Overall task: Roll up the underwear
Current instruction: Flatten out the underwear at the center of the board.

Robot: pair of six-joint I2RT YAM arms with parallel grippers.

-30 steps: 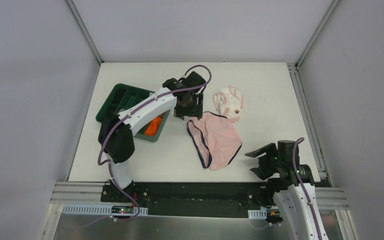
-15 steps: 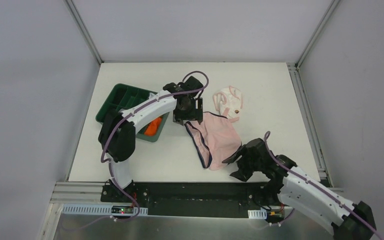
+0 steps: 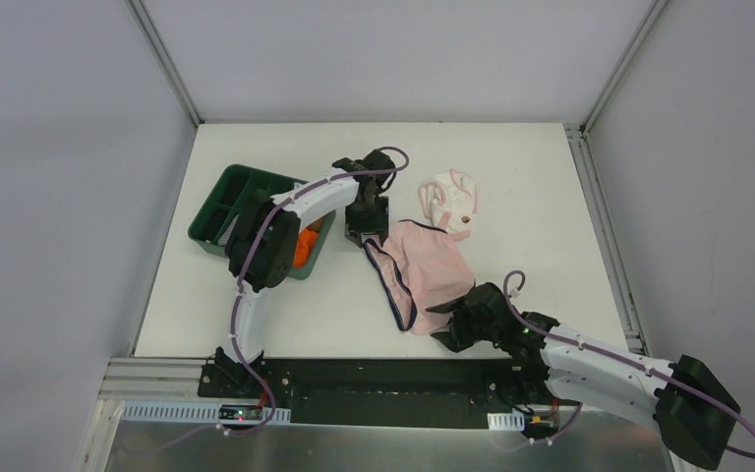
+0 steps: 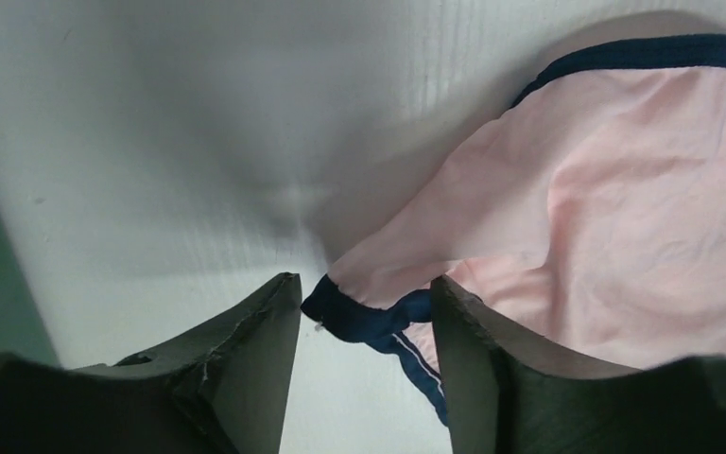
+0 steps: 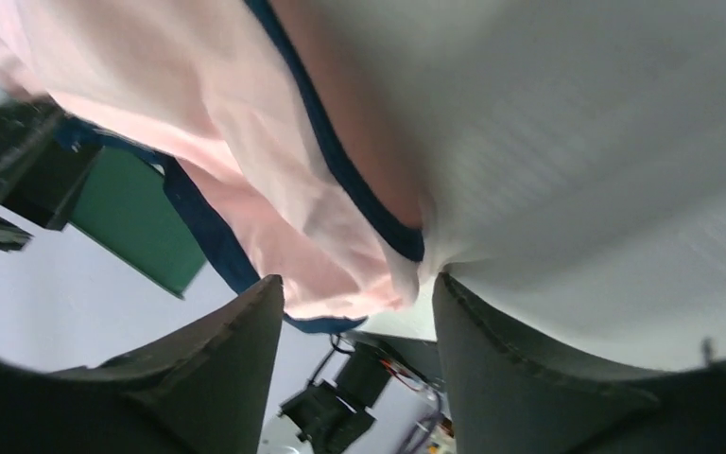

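The pink navy-edged underwear (image 3: 431, 270) lies flat on the white surface (image 3: 256, 305), with the paler pair (image 3: 449, 202) just beyond its far edge. The left tool (image 4: 364, 293) is spread, straddling its far-left corner. The right tool (image 5: 354, 284) is spread around its near hem.

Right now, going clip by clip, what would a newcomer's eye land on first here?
The pink briefs with navy edging lie spread in the middle of the table, both arms reaching in: the left gripper open over the far corner, the right gripper open at the near edge. Just beyond sits a crumpled paler pair; to the left, a green tray holds an orange cloth.
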